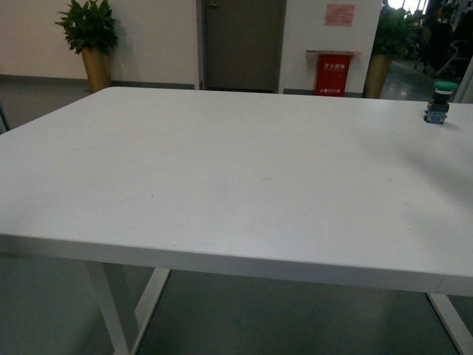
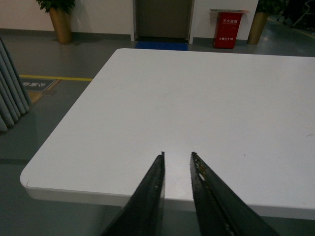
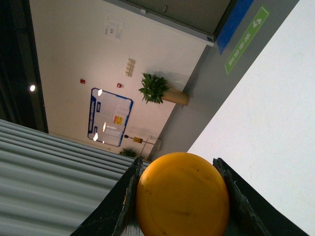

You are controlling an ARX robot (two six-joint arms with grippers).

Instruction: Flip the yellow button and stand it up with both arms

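Observation:
In the right wrist view my right gripper (image 3: 179, 196) is shut on the yellow button (image 3: 182, 194). Its flat round yellow-orange cap faces the camera and fills the gap between the two black fingers; its black base is hidden behind the cap. It is held in the air beside the white table (image 3: 266, 123). In the left wrist view my left gripper (image 2: 177, 156) is open and empty, its fingers pointing over the near edge of the table (image 2: 206, 103). Neither gripper nor the yellow button shows in the front view.
A green-capped switch (image 1: 439, 100) stands upright at the far right of the white table (image 1: 222, 170) in the front view. Potted plants (image 1: 90, 41), a door and a red box (image 1: 333, 72) stand beyond the table's far edge.

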